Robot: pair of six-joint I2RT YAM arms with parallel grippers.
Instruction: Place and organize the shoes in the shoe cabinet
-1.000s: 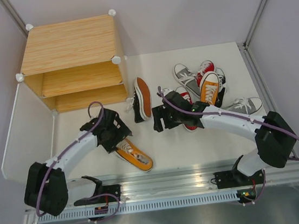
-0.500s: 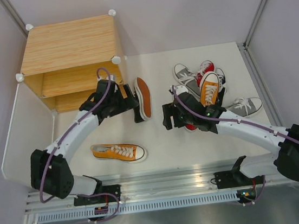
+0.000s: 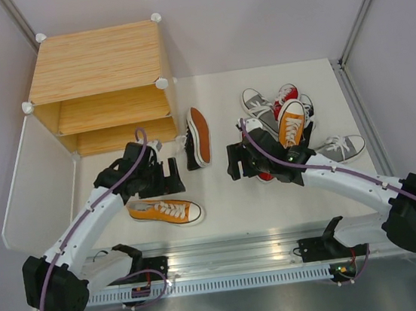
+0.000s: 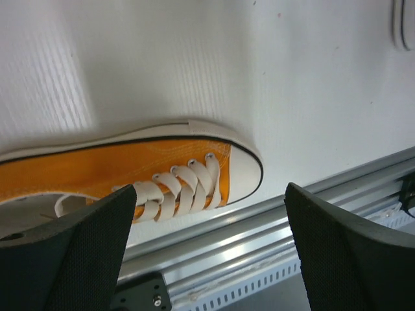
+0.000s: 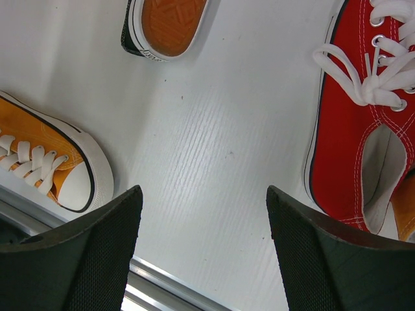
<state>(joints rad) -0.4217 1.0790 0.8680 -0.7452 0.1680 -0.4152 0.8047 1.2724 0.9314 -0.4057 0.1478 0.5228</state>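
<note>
From above, your left gripper (image 3: 172, 174) is hovering just beside the orange shoe (image 3: 165, 211), with the open shoe cabinet (image 3: 94, 63) beyond it. Your right gripper (image 3: 231, 162) is hanging beside the red shoe (image 3: 264, 175).

On the left wrist, the jaws are standing spread, with the orange toe lying between them.

On the right wrist, the jaws are also gaping. Bare table (image 5: 207, 129) is showing between them, and the red shoe is lying outside one finger.

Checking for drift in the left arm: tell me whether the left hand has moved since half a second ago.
Yes. The left hand has pulled back from the shoe cabinet toward the near rail, and now hangs above the near orange shoe.
</note>
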